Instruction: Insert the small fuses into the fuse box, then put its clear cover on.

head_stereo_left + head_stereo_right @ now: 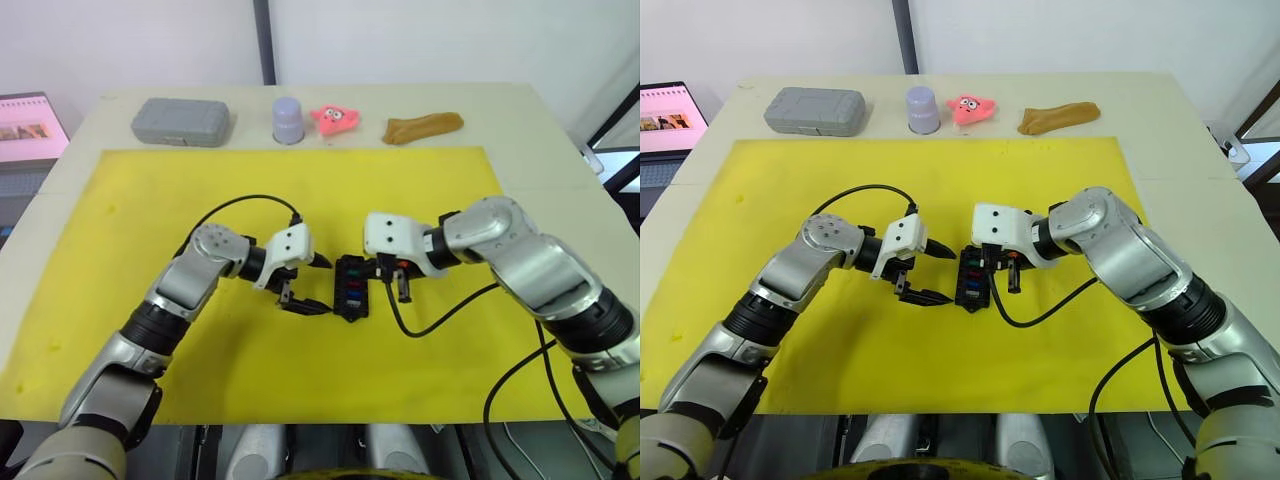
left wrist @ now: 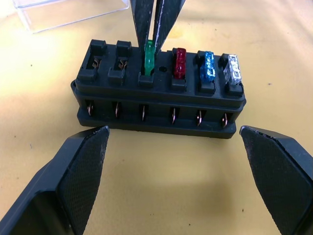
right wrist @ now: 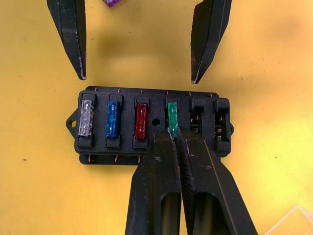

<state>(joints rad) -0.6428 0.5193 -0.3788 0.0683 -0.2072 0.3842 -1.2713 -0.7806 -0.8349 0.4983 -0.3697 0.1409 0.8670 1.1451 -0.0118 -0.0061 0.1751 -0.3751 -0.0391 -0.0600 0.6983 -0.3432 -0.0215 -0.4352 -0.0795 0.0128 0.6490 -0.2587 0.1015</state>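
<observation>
No readable text, label, brand or number is showing on the fuse box (image 3: 151, 125), the small fuses (image 3: 112, 119) or the grey case (image 1: 181, 121); the laptop screen (image 1: 30, 125) is displaying illegible content.

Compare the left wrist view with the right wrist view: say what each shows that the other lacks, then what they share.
Left wrist view alone: most of the clear cover lying beyond the fuse box, and the metal contacts along the box's side.

Right wrist view alone: a purple fuse lying loose on the yellow mat.

Both: grey, blue and red fuses seated, two slots empty, the right gripper pinching the green fuse in its slot, and the left gripper open.
</observation>
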